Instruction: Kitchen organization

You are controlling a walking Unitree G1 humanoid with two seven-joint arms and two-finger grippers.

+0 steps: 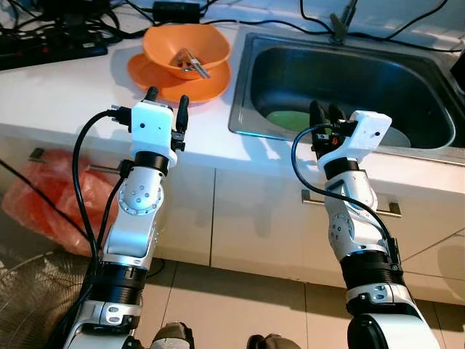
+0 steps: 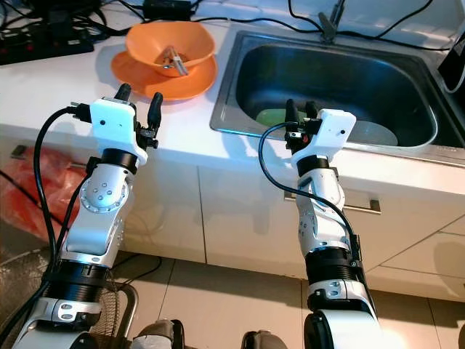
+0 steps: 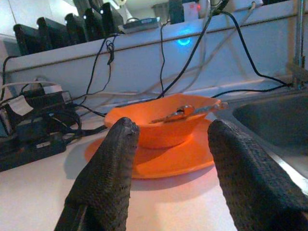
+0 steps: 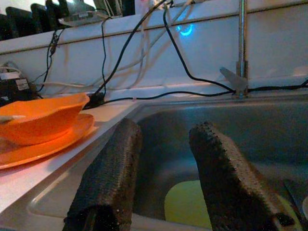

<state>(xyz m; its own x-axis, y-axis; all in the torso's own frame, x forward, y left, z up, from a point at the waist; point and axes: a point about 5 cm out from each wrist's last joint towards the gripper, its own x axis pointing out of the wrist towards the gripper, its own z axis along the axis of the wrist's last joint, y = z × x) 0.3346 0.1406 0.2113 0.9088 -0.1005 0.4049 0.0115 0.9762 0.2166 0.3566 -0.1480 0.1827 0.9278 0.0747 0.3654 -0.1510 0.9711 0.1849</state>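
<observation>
left gripper (image 1: 166, 97): textured black fingers held apart before orange bowl (image 1: 186, 49) on round plate (image 1: 152, 74) | right gripper (image 1: 325, 111): fingers parted, held over steel sink (image 1: 251, 80) rim

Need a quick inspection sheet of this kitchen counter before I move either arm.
Surface: white counter with a steel sink set in it.
Job's things: orange bowl holding cutlery, stacked on an orange plate; green plate and a grey dish inside the sink.
Clutter: black power strips.
Grippers: left gripper open, facing the bowl; right gripper open at the sink's front rim.
Cables: black leads behind the sink.
Surroundings: white cabinets, red bag, tiled floor.
</observation>
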